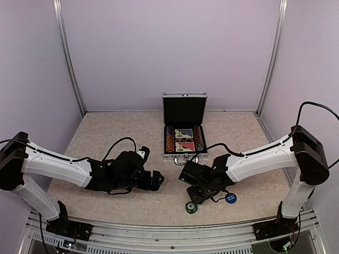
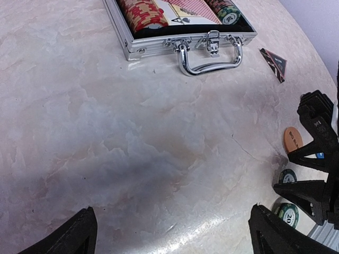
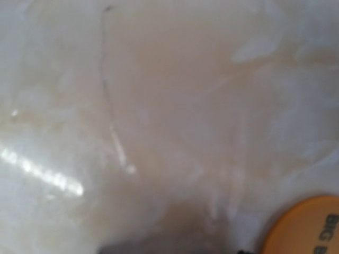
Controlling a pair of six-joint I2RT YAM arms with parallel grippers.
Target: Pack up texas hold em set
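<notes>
**Item: texas hold em set, partly packed.**

- **Case.** The briefcase (image 1: 184,110) stands at the middle of the table (image 1: 106,137), towards the far side. Its lid is upright and its handle (image 2: 209,58) faces the arms.
- **Inside.** Red chips (image 2: 143,13) sit in the left row, cards (image 2: 185,8) in the centre, and green-and-white chips (image 2: 228,13) on the right.
- **Loose pieces, all flat on the table.**
  - The dark triangular marker (image 2: 274,63) lies just right of the handle.
  - The orange disc (image 2: 293,140), two green chips (image 2: 287,176) (image 2: 287,214) and the blue disc (image 1: 230,198) lie nearer the arms' bases.
- **Right gripper** (image 1: 195,194). It points down, low over this cluster.
  - From the left wrist its jaws stand partly parted, with one green chip showing between them and the orange disc just beside.
  - Nothing appears clamped.
  - Its own camera is blurred and shows only the tabletop and the edge of the orange disc.
- **Left gripper** (image 1: 154,180). It is spread fully and empty, near the table and well short of the case.

**Handling note (judgement).** The step in hand looks like lifting one loose piece.
- Thin discs give little edge, so centre the jaws on a single piece.
- Set the tips down to the surface on opposite rims, then close gently.
- Avoid nudging the neighbouring pieces, which lie close.
- Lift straight up before travelling to the matching slot in the case.
- Keep the left arm clear of that path.
</notes>
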